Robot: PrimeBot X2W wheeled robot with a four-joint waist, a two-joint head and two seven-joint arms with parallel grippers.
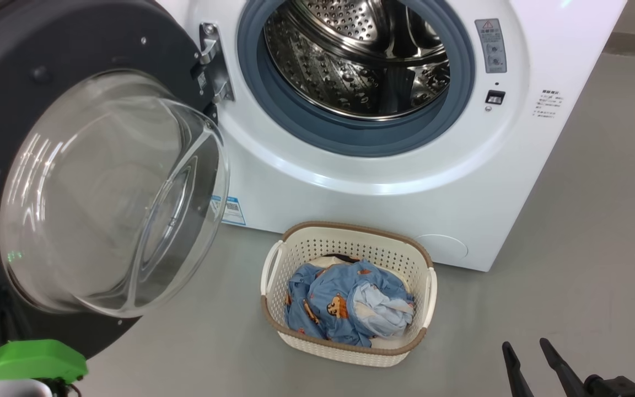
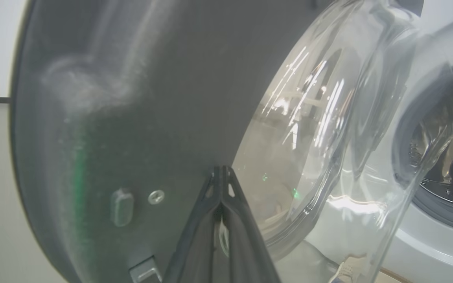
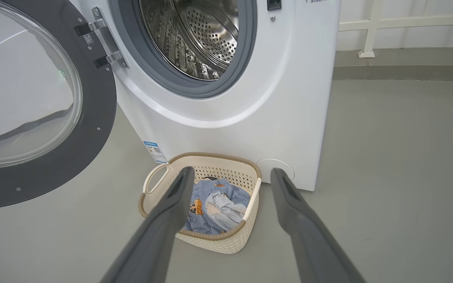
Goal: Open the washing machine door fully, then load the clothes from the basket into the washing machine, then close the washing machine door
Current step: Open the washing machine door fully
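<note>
Now | left gripper [image 2: 221, 173] clenched empty, tips at inner face of door [image 2: 132, 98], likely to push it wider | right gripper [image 3: 232, 173] released, aimed at clothes [image 3: 214, 204] in basket [image 3: 226, 159] on floor [image 3: 387, 157] just before washing machine [image 3: 289, 98]

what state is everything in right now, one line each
washing machine door, swung open to the left
washing machine, drum empty
basket, upright on the floor, loaded
clothes, bundled in the basket
left gripper, fingers shut, by the door's inner face
right gripper, fingers open, holding nothing
</note>
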